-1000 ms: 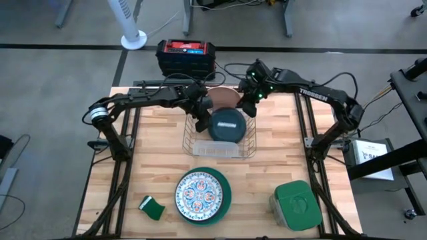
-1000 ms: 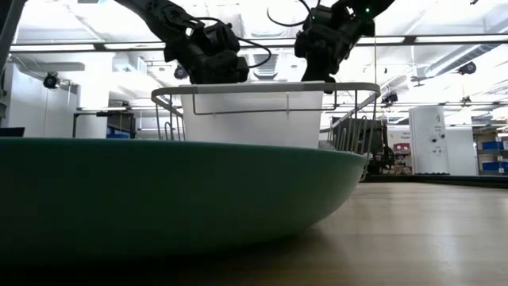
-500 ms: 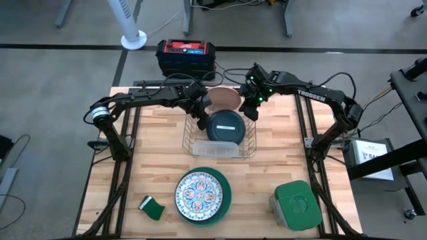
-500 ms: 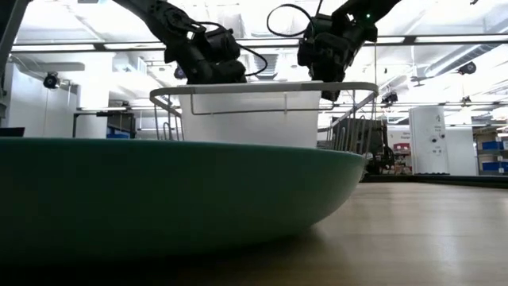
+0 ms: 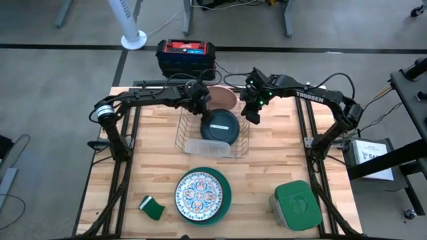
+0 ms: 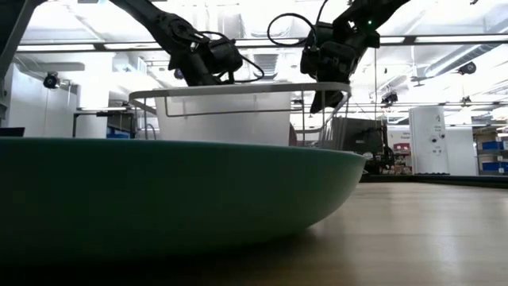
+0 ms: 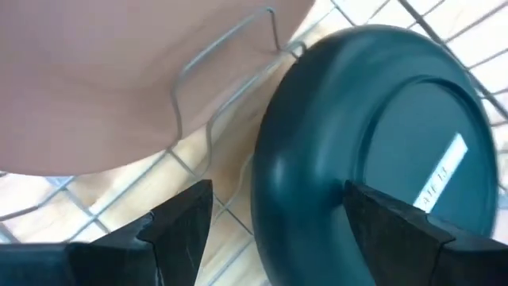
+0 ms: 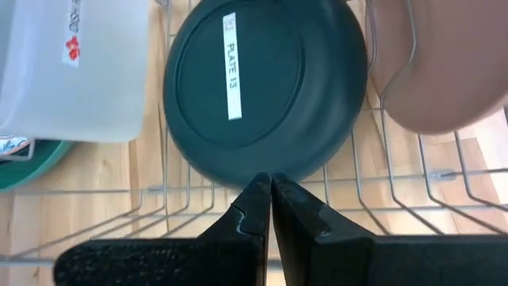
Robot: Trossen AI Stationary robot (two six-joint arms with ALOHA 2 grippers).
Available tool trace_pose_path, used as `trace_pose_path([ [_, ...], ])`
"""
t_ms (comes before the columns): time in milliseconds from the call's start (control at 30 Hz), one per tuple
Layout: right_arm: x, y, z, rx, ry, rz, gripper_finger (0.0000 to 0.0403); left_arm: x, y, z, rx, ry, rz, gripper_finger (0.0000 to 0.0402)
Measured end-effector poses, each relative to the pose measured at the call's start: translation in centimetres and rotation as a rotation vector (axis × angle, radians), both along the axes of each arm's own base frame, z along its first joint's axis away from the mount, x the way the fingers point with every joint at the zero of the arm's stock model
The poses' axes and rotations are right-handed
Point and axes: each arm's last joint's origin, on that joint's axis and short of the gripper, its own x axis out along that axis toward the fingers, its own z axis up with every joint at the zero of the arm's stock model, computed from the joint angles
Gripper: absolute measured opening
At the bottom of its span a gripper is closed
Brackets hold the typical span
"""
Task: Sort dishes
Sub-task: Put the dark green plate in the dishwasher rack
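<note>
A wire rack (image 5: 188, 141) stands at the table's far middle. The dark teal plate (image 5: 219, 125) leans in it, underside up, with a label (image 8: 230, 67). The salmon-pink plate (image 5: 223, 100) stands on edge between the wires at the rack's far end. The white ornamented plate (image 5: 200, 195) lies on the teal-green plate (image 5: 225, 193) at the near middle. My left gripper (image 5: 202, 111) is open, its fingers on either side of the dark teal plate's far rim (image 7: 298, 199). My right gripper (image 5: 252, 115) is shut at the rack's right side. My left gripper: I cannot tell whether its fingers (image 7: 178, 226) touch the dark teal plate's rim between them. My right gripper has its shut fingertips (image 8: 255, 195) against the rack's right rim wire (image 8: 381, 189), slanting down from the table's right. The fingers lie across the wire. The rack stands on the table.
A white plastic bin (image 5: 212, 148) sits in the rack's near end. A square green-lidded container (image 5: 295, 205) stands at the near right and a small green sponge (image 5: 152, 208) at the near left. A black and red box (image 5: 186, 55) is behind the table's far edge.
The rack, with both plates and the bin in it, has slid toward the table's left edge. My right gripper has come down slightly at the rack's right side. My left gripper has shifted slightly toward the far side.
</note>
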Motion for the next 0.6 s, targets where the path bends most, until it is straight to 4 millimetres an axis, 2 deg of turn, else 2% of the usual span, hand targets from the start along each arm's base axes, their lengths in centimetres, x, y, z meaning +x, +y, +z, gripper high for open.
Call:
trace_pose_path([
  [333,1.1,-0.6,0.3,-0.032,-0.119,-0.059,0.0008,0.1,-0.1,0.0,-0.015,-0.008,-0.016,0.0274],
  [433,1.8,-0.6,-0.1,-0.029,-0.137,-0.068,0.0009,0.3,-0.1,0.8,-0.023,-0.024,-0.048,0.0274],
  [600,2.9,-0.6,-1.9,-0.044,-0.055,-0.137,0.0021,0.5,-0.2,2.7,-0.007,0.011,-0.114,0.0274],
])
